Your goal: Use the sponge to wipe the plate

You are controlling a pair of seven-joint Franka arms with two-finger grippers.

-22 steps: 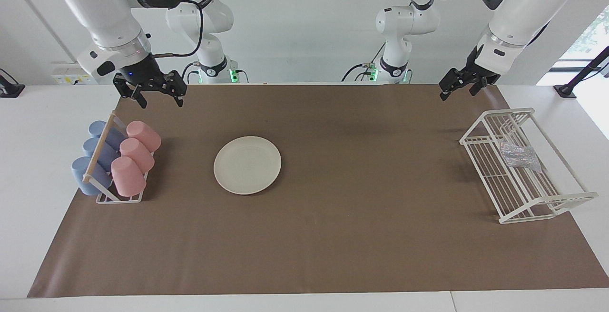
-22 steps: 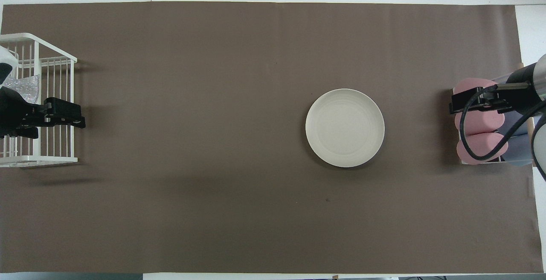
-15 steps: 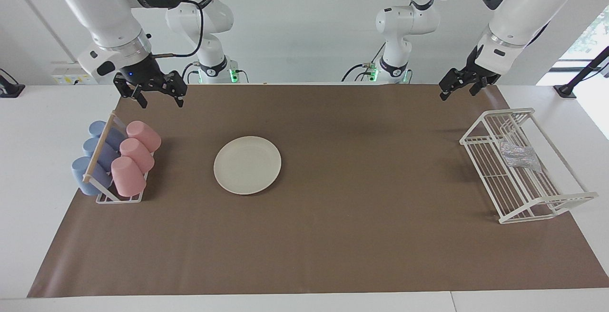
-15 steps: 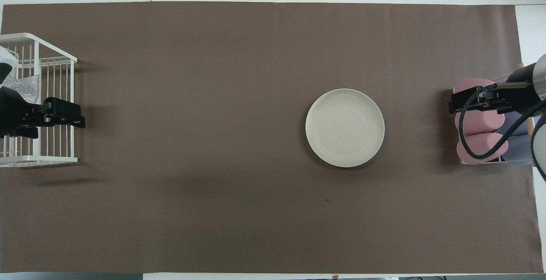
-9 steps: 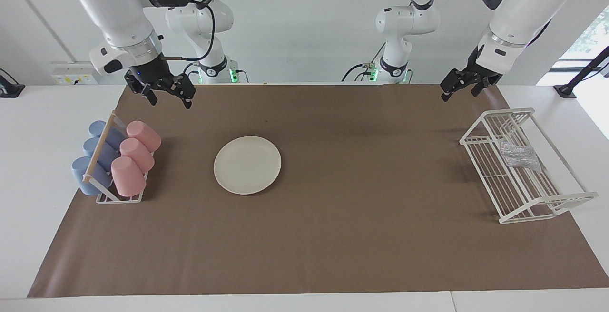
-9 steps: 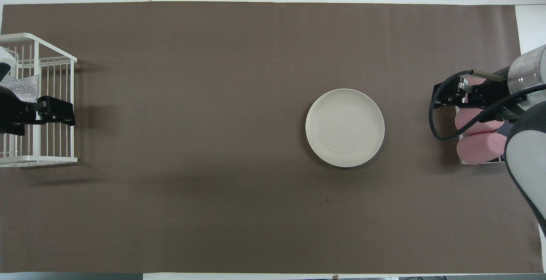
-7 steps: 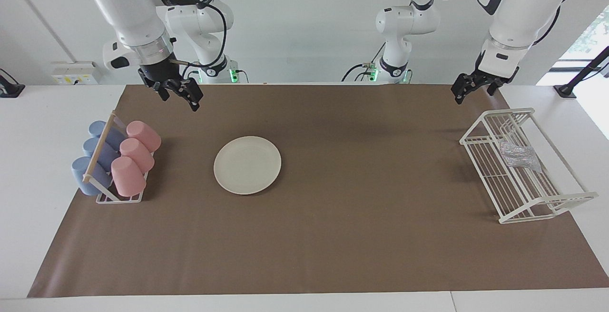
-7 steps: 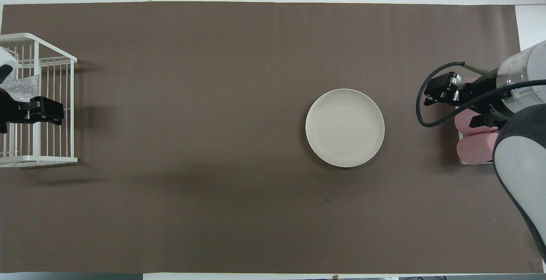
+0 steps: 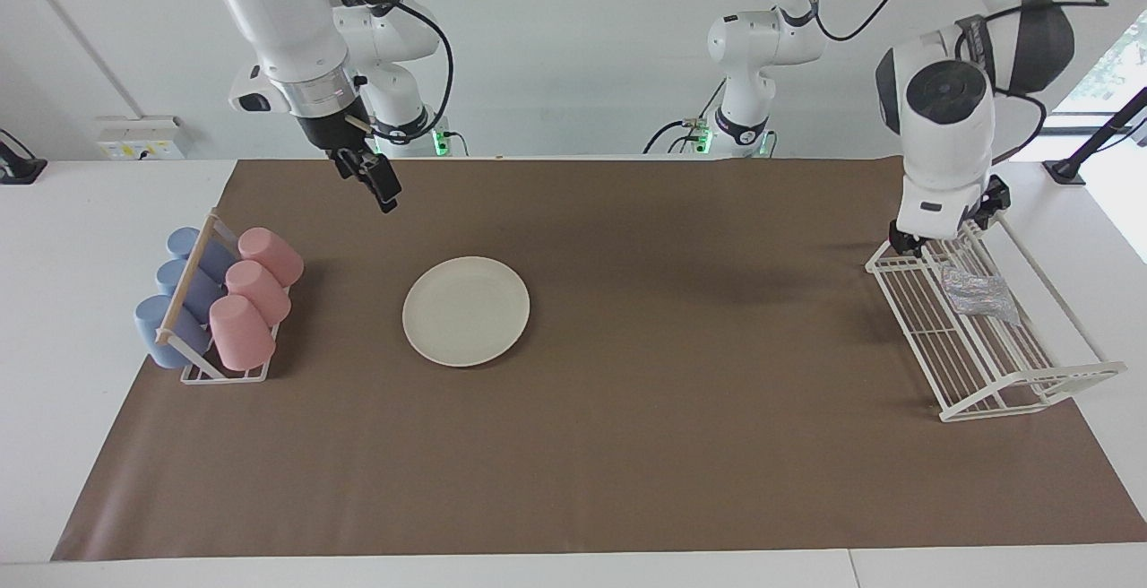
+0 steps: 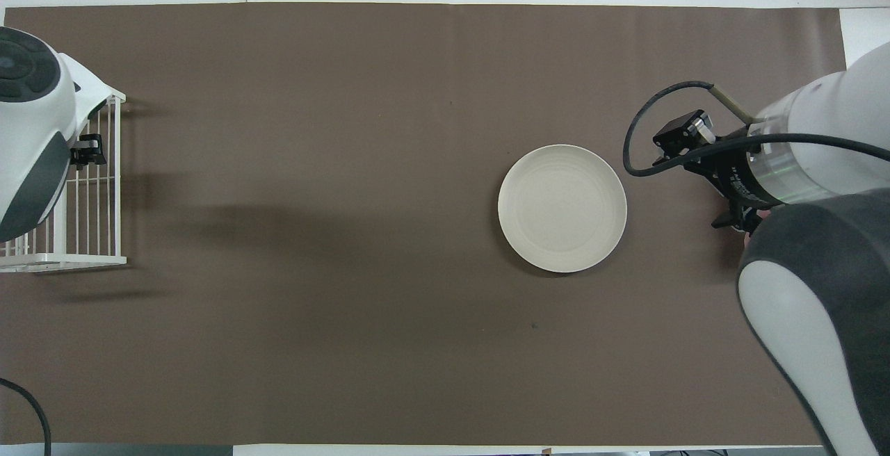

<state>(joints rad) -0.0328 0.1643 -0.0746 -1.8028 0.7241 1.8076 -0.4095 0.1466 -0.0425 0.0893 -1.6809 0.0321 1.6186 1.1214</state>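
The cream-white plate (image 9: 466,310) lies flat on the brown mat toward the right arm's end; the overhead view shows it too (image 10: 562,208). The silvery-grey sponge (image 9: 978,294) lies inside the white wire rack (image 9: 986,364) at the left arm's end; my left arm hides it in the overhead view. My left gripper (image 9: 932,238) hangs low over the rack's end nearest the robots, mostly hidden by its own wrist. My right gripper (image 9: 369,183) is open and empty, up over the mat between the cup rack and the plate.
A cup rack (image 9: 215,301) with pink and blue cups stands at the right arm's end, beside the plate; my right arm covers it in the overhead view. The wire rack's rim also shows in the overhead view (image 10: 90,199).
My left arm swung round and dropped its gripper to the wire rack's near end. My right gripper moved from over the cup rack toward the plate and turned.
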